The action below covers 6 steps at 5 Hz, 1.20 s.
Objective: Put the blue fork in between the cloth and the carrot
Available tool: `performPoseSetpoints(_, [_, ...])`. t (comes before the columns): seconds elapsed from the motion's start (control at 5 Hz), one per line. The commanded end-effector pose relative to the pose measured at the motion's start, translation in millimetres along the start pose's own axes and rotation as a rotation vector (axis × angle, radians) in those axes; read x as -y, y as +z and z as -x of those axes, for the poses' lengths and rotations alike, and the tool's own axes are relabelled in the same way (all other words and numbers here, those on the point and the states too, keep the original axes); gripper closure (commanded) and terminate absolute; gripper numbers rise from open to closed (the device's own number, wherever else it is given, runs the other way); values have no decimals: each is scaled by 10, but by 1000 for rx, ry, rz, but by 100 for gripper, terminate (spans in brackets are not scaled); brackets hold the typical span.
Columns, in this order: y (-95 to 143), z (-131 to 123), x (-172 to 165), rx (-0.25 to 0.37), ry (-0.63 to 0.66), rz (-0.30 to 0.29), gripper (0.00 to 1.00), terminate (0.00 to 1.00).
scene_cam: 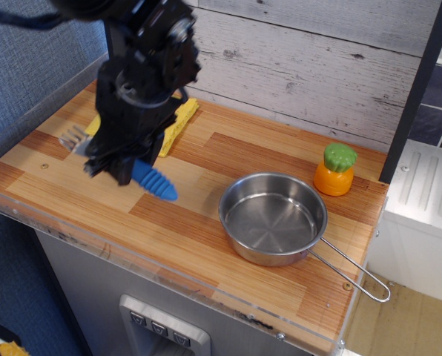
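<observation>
Your table carries a steel pan at 4 o'clock of centre, handle running toward 4. The yellow cloth lies at 10 o'clock, partly hidden behind the arm. Your gripper is clamped on the fork, held off the wood near 9 o'clock, blue handle toward 4, tines toward 10. The carrot stands upright at 2 o'clock.

The tool hides the blue fork's middle.
</observation>
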<state>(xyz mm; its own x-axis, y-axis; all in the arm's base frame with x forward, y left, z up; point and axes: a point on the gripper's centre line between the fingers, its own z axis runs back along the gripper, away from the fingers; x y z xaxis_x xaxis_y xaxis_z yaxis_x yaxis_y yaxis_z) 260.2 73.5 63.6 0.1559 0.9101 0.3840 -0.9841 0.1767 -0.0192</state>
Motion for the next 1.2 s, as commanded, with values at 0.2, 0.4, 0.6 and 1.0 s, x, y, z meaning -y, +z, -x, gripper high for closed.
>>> performPoseSetpoints(0.2, [402,47,1051,22,106,91,100,0])
performPoseSetpoints(0.4, [322,175,1353,1,107,108,100,0])
performPoseSetpoints(0.6, [199,219,1493,-11,92,108,100,0])
performPoseSetpoints(1.0, [-139,231,1486,-32,93,90,100,0])
